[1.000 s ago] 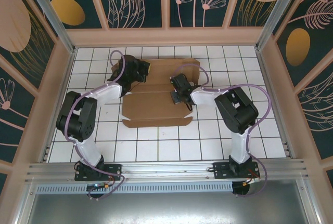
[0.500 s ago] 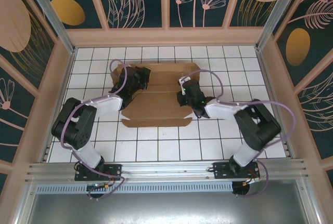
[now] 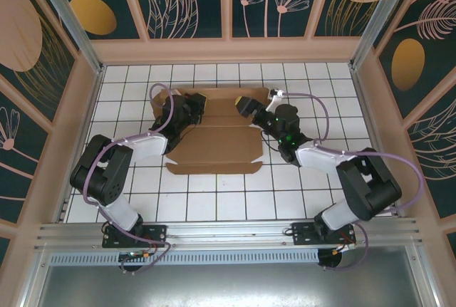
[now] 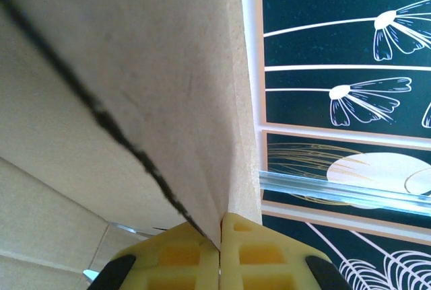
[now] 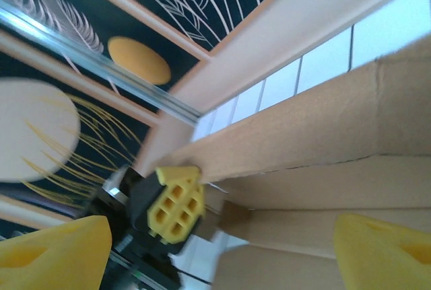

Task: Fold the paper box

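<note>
The left gripper (image 4: pixel 220 237) has its ribbed yellow plastic fingers (image 4: pixel 176 258) pressed together on a raised flap of the plain brown cardboard paper box (image 3: pixel 214 139). The matte, fibrous sheet rises straight out of the pinch, and a dark, uneven line crosses it on a slant. The right gripper (image 5: pixel 222 236) has its blunt yellow fingers (image 5: pixel 54 249) spread wide apart at the lower corners of its wrist view, with nothing between them. Ahead of them a long panel of the box stands up along a fold, its cut edge thin and pale. From above, the box is a die-cut sheet, partly folded. Its middle panels are creased in parallel bands, and a narrow near flap with notched ends lies flat. It rests on the white square-tiled tabletop (image 3: pixel 335 179), in the far half and a little left of centre, with its far side near the tabletop's far edge. The left gripper is at the box's far left corner and the right gripper is over its far right corner. Whether the right gripper touches the cardboard cannot be told.
</note>
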Tool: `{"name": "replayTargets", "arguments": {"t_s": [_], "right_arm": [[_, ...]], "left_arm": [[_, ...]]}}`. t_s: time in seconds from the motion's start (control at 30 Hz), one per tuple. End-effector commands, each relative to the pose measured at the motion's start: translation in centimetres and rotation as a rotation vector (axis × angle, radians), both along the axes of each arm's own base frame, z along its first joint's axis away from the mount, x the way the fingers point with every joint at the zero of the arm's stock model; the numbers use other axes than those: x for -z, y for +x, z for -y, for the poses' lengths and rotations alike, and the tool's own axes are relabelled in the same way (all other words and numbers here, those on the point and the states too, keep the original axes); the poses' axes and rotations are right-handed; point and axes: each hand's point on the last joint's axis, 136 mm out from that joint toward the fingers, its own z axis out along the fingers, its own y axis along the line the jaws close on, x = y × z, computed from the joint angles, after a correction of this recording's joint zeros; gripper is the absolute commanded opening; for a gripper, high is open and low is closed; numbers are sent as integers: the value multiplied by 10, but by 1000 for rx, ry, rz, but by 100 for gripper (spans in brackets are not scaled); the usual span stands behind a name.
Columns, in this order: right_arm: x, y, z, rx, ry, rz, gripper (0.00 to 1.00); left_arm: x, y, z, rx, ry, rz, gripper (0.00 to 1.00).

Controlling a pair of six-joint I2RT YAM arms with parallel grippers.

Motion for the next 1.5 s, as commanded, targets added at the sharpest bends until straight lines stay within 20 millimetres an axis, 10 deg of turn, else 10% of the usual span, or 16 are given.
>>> {"name": "replayTargets", "arguments": {"t_s": [0.0,0.7,0.93,1.47], "right_arm": [[-14,4,-6,-7,298,-109,84],[21,72,-2,139,393,-188,44],[27,73,-1,112,419,-189,16],[26,67,7,27,451,-171,4]], "left_arm": [[15,-3,-1,-10,11,-32,7],[16,-9,2,17,-20,-55,10],[12,-9,2,22,-4,-33,21],[7,3,-11,130,22,113,43]]}}
